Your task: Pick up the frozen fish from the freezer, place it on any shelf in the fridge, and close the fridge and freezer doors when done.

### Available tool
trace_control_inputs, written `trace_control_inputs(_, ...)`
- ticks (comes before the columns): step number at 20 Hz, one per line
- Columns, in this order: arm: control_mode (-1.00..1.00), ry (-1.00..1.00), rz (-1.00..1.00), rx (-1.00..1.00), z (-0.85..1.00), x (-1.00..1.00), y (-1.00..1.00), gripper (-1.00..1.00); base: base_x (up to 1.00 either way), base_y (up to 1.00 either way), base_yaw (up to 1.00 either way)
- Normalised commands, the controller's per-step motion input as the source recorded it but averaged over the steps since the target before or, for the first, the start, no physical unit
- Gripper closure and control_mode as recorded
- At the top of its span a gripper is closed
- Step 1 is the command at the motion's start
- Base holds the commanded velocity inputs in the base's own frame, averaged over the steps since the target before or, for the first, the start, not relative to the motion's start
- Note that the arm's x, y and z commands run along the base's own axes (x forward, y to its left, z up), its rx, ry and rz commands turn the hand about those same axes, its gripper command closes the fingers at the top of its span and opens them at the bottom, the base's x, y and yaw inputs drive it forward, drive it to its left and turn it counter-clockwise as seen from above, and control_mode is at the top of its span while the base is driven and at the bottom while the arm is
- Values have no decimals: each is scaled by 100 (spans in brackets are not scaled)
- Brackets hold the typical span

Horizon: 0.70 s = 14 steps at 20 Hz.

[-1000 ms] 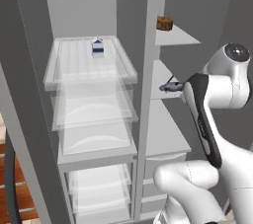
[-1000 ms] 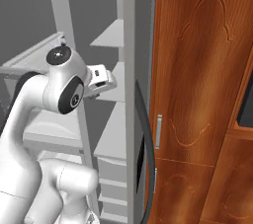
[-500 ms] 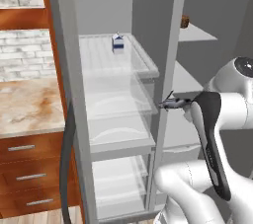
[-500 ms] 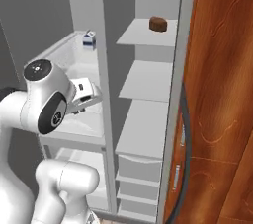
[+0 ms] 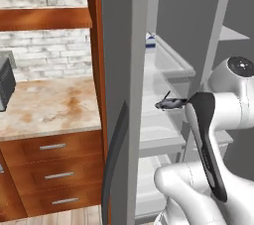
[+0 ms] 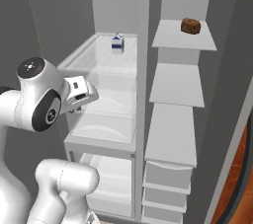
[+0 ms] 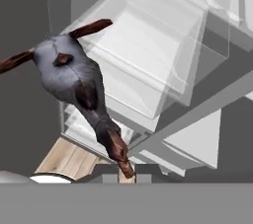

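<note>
Beside the clear fridge drawers, the pincer (image 7: 127, 168) pinches the grey frozen fish (image 7: 74, 77) by its tail; swing it gently toward a fridge shelf (image 6: 177, 85).

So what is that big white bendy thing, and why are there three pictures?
It is a robot arm on a base that can drive. Two cameras ride on the base, one at each side, looking at an open freezer and fridge. The third camera sits on the hand. The claw is shut on a grey fish, holding it by one thin end. From the left camera you see the fish held out in front of the clear fridge trays. A small milk carton stands on the top tray. A brown lump sits on the top freezer shelf. Its job is to put the fish in the fridge.
</note>
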Motion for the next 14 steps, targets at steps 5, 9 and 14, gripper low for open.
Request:
trace_control_inputs(5,-100,-15,-9,3,46,71,21,100,0,0,0)
trace_control_inputs(9,-100,-17,-13,9,48,88,19,100,0,0,0)
trace_control_inputs(14,-100,-5,-7,13,25,100,36,100,0,0,0)
